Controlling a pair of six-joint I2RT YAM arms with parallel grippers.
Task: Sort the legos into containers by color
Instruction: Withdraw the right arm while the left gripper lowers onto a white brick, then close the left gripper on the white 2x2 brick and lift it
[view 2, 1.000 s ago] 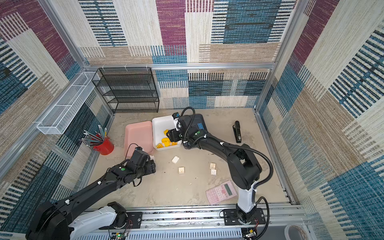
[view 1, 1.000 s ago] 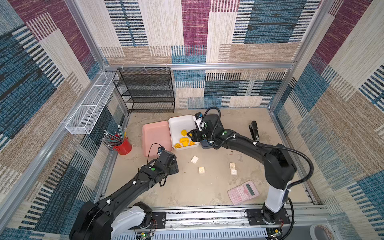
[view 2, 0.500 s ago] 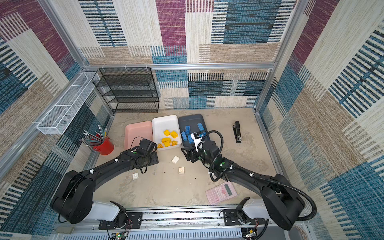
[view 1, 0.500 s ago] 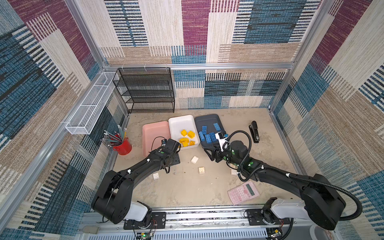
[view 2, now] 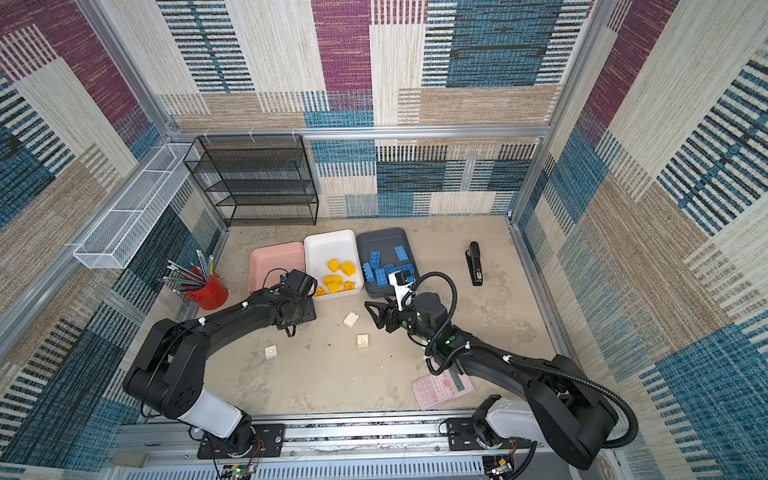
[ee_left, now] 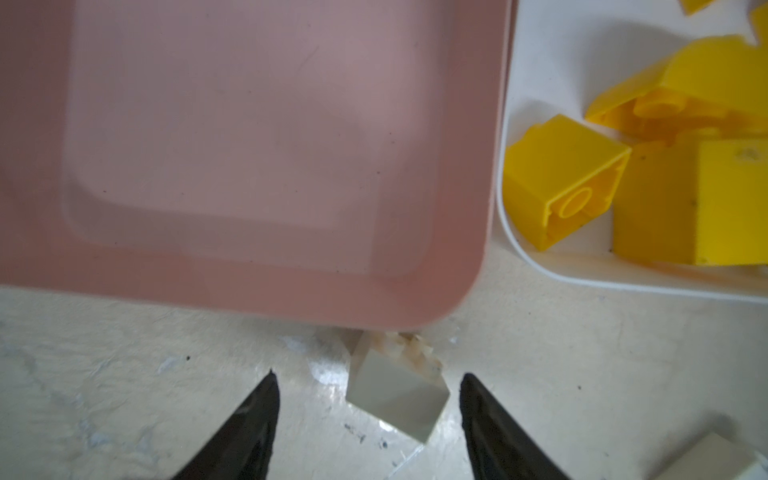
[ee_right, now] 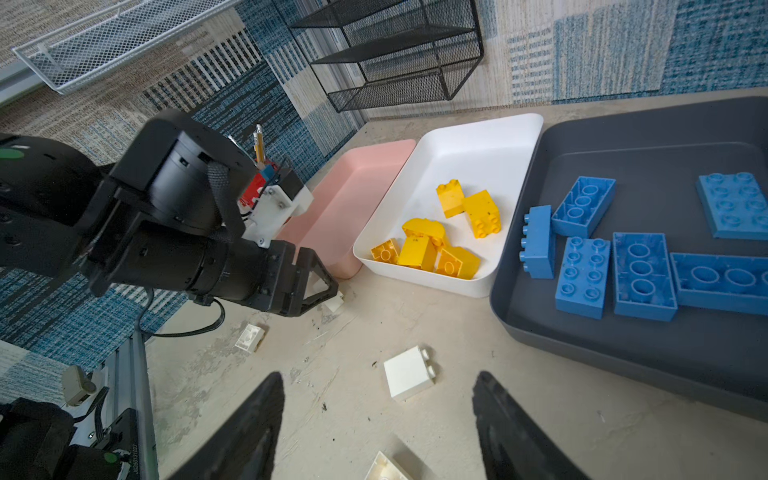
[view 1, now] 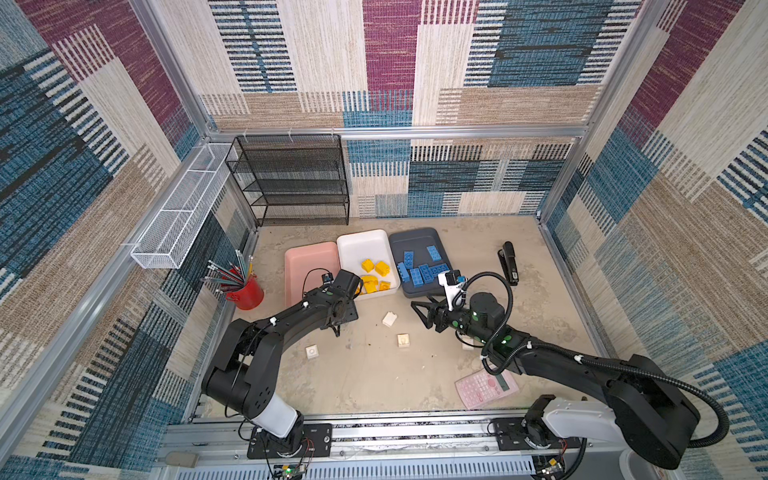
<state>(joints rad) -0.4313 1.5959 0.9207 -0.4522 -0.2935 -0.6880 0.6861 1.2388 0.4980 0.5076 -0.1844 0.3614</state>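
Observation:
Three trays stand side by side: pink (view 1: 309, 257), white (view 1: 360, 245) holding yellow legos (view 1: 376, 274), and dark grey (view 1: 415, 239) holding blue legos (view 1: 419, 270). White legos lie loose on the table (view 1: 389, 319) (view 1: 403, 340) (view 1: 312, 352). My left gripper (ee_left: 368, 378) hangs open at the pink tray's near corner (ee_left: 436, 299). A white lego (ee_left: 397, 395) lies between its fingers, untouched by the left finger. My right gripper (view 1: 423, 318) is open and empty, low over mid-table. A white lego (ee_right: 409, 372) lies on the table just ahead of its fingers.
A red pencil cup (view 1: 245, 291) stands left of the pink tray. A black mesh shelf (view 1: 291, 183) and a white wire basket (view 1: 178, 224) are at the back left. A black stapler (view 1: 509, 266) lies right of the grey tray, a pink calculator (view 1: 486, 386) near the front.
The right arm has drawn back from over the trays to mid-table. The left gripper has moved up to the pink tray's near corner. Little differs over the last half second.

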